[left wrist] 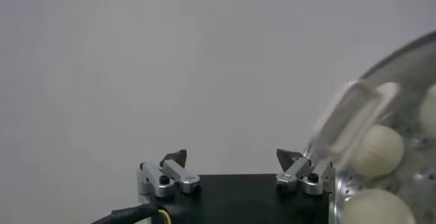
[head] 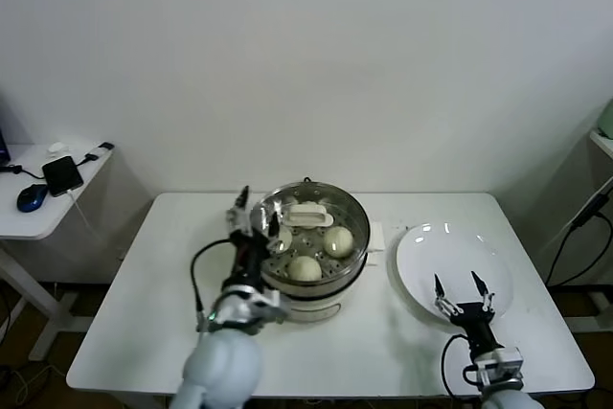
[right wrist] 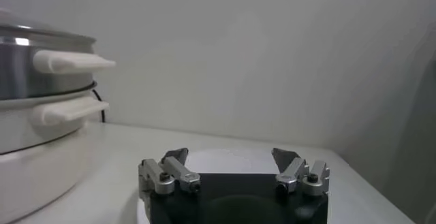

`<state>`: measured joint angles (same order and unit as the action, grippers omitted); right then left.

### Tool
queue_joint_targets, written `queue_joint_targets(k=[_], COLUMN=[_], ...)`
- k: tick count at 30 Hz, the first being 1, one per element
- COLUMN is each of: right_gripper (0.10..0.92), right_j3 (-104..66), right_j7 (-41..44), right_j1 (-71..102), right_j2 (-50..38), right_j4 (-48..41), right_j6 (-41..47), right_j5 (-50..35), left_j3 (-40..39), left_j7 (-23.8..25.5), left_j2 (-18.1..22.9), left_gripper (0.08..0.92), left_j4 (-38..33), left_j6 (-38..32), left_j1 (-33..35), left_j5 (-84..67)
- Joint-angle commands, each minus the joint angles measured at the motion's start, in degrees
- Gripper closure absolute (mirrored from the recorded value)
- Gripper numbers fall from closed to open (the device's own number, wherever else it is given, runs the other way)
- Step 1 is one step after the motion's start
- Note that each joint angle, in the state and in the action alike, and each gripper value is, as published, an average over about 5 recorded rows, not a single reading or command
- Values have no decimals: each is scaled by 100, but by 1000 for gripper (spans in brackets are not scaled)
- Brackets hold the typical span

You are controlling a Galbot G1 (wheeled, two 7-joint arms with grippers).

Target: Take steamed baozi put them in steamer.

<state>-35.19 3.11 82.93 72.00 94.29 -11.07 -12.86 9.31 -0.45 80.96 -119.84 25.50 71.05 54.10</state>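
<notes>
The left claw [head: 255, 217], nearest the head camera on the robot's left side, hangs at the left rim of the steamer [head: 356, 258] with its fingers spread and nothing between them. The right claw [head: 463, 290] rests spread and empty over the near edge of the white plate [head: 450, 248], to the steamer's right on the white surface [head: 144, 284]. Inside the steamer, the steamed baozi [head: 305, 268] lie on the perforated tray under a glass lid [head: 308, 214] with a white handle.
</notes>
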Motion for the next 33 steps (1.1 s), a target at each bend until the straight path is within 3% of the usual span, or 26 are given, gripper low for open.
queue_joint_targets(k=[1,6,10,14,21,33], right_gripper=[203,203,203,203,203,203], right_j3=[-51,-59,-64,-66,-31,5], right_j7=[7,39,34,29,37,31], right_j1=[96,115,111,98,60,3], right_j2=[8,3,7,4,15,17], right_j4=[23,-39,-67,-82,-119,-119], right_j6=[-310,-458,-490,-469,-449,-424], right_j5=[-263,-337,-423,-509,-533,-525], left_j3=[1301,2649,2862,2741,2432,2335], left_j7=[-814,-635,-408,-364,-238,-183], left_j2=[-120,-339,-715,-832,-715,-621], left_gripper=[177,177,177,177,177,177], left_j4=[-708,-276,379,1037,1807,2048], left_j6=[-703,-1708,-2452,-3045,-3492,-3825], left_j1=[347,1009,1611,1796,1775,1829], left_j5=[-3409,-5871,-6873,-7055,-6910,-6682])
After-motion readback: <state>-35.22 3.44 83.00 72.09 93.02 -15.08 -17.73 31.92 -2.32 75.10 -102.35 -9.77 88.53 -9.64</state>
